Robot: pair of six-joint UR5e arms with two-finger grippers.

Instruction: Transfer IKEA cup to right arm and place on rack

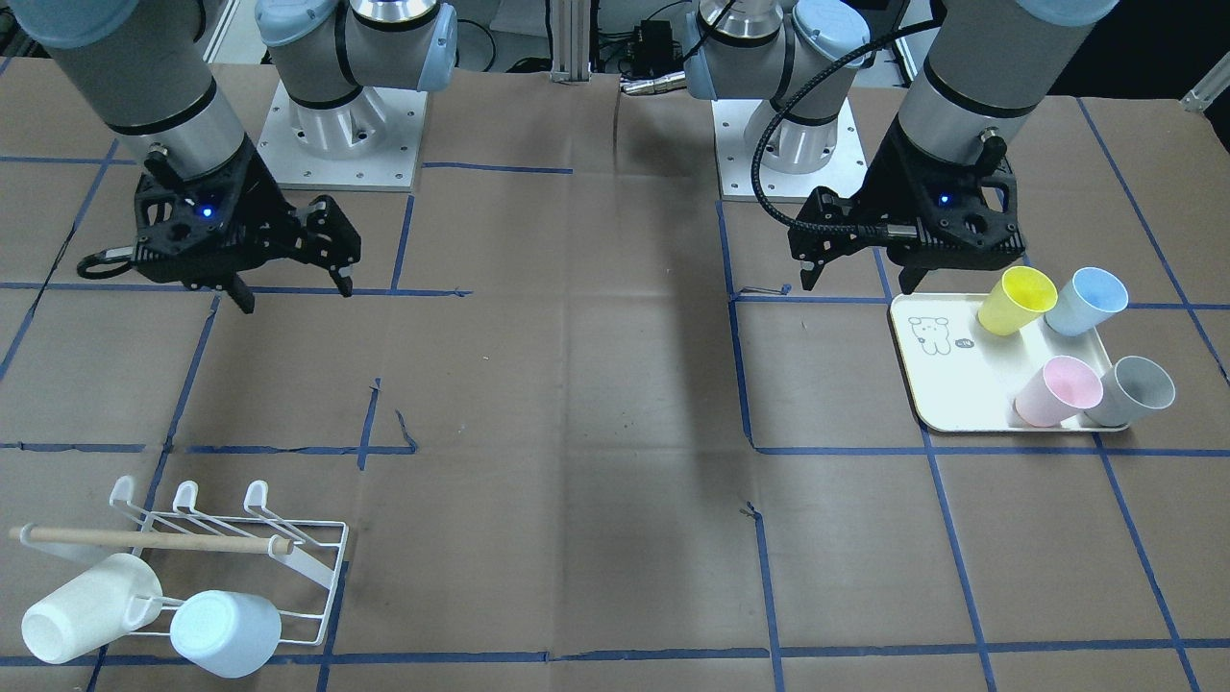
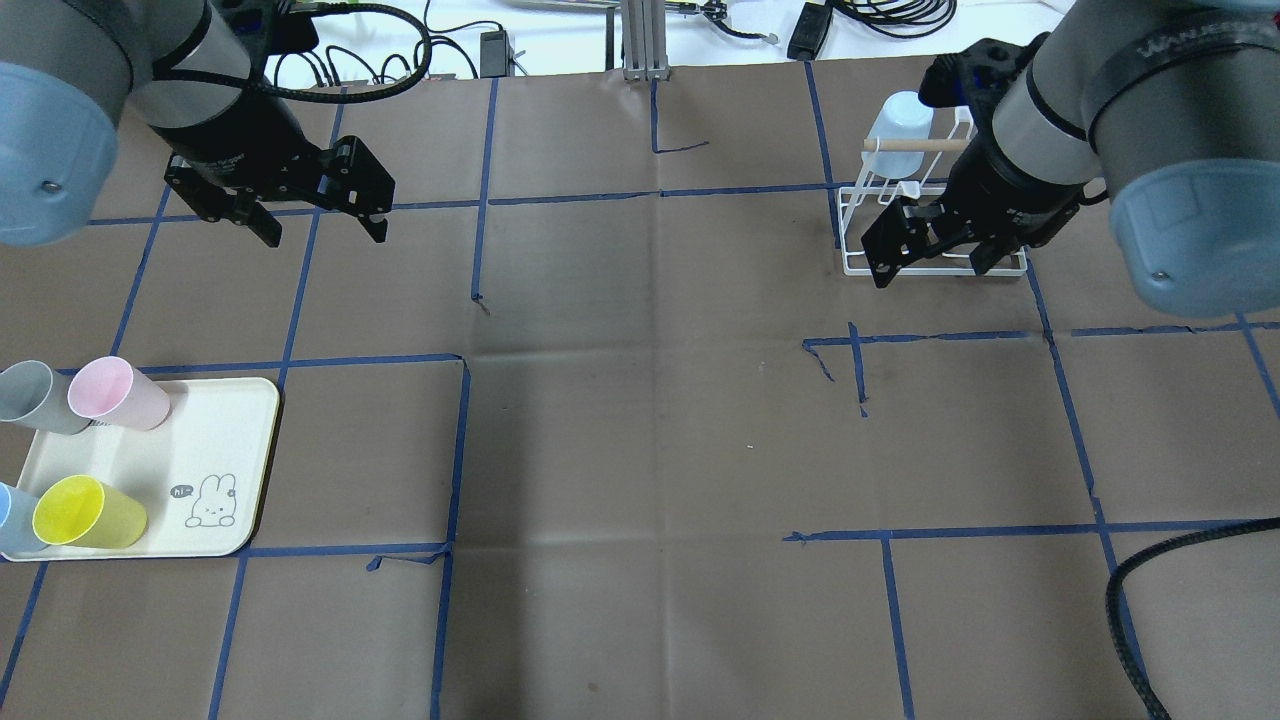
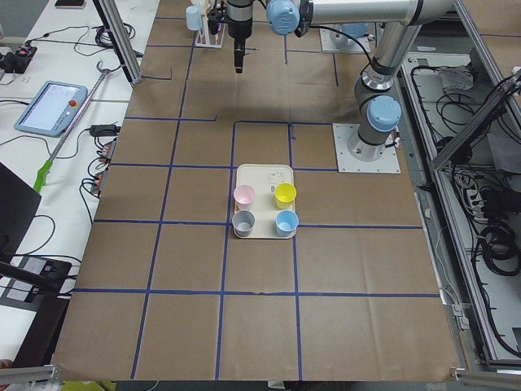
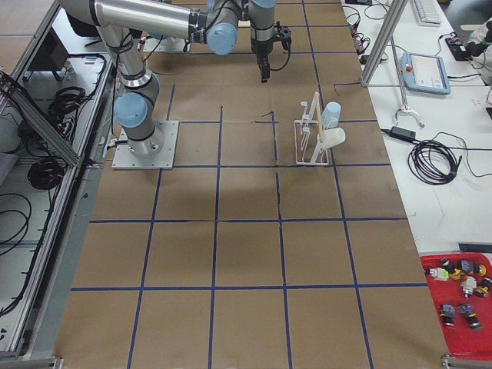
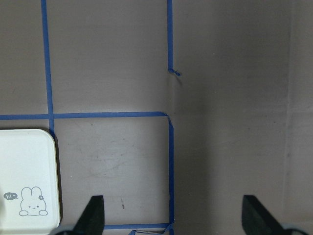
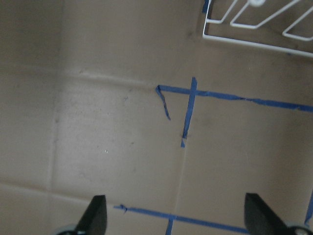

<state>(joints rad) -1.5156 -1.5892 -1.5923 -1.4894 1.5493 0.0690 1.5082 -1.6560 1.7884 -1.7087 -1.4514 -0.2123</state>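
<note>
Several IKEA cups stand upright on a cream tray [image 1: 947, 384]: yellow [image 1: 1016, 300], blue [image 1: 1086, 301], pink [image 1: 1057, 391] and grey [image 1: 1134, 391]. My left gripper [image 1: 860, 281] hovers open and empty just beyond the tray's far corner; its wrist view shows bare paper between the fingers and the tray's corner [image 5: 24, 181]. The right arm's gripper [image 2: 935, 272] hangs open and empty in front of the white wire rack [image 1: 288, 523], whose edge shows in the right wrist view [image 6: 254, 29]. A white cup [image 1: 91, 610] and a pale blue cup [image 1: 226, 632] sit on the rack.
Brown paper with blue tape lines covers the table. The arms' base plates [image 1: 341, 135] stand at the robot's side. The rack's wooden dowel [image 1: 144, 540] runs across its top. A black cable [image 2: 1130, 600] loops in at the overhead view's lower right.
</note>
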